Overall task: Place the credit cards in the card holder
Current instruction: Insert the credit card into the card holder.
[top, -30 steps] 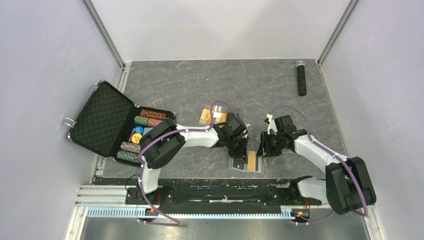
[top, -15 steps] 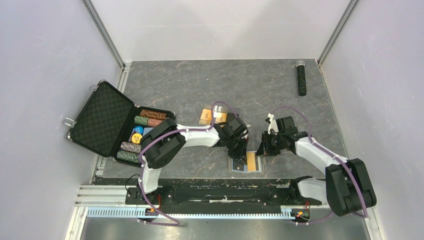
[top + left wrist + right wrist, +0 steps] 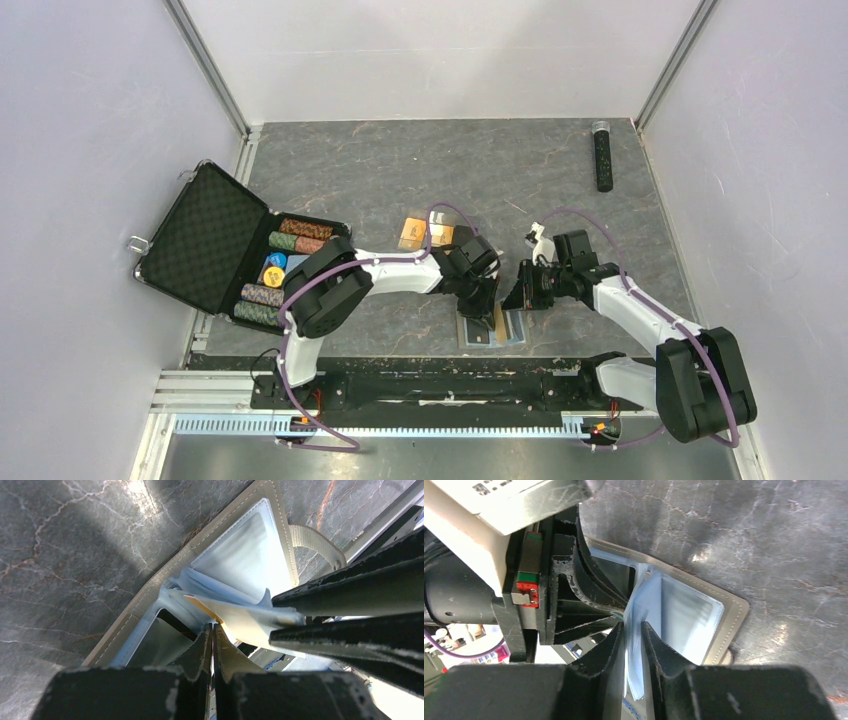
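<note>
Card holder [image 3: 472, 332]: laid open at the near edge of the table [image 3: 400, 170], long axis 9-to-3, directly under both claws.
Left gripper [image 3: 487, 305]: fingers together, nothing seen between them; tips are set on the holder's 9 o'clock half.
Right gripper [image 3: 513, 300]: clamped on a pale sheet [image 3: 640, 600] raised from the holder; card or pocket leaf cannot be told.
Credit cards [image 3: 411, 234]: spares are found at 11 o'clock from the left gripper, the nearer arm.

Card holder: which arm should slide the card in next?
Probably right: the right claw has a pale sheet between its fingers, at the blue pockets of the card holder. The left claw is shut beside it.
</note>
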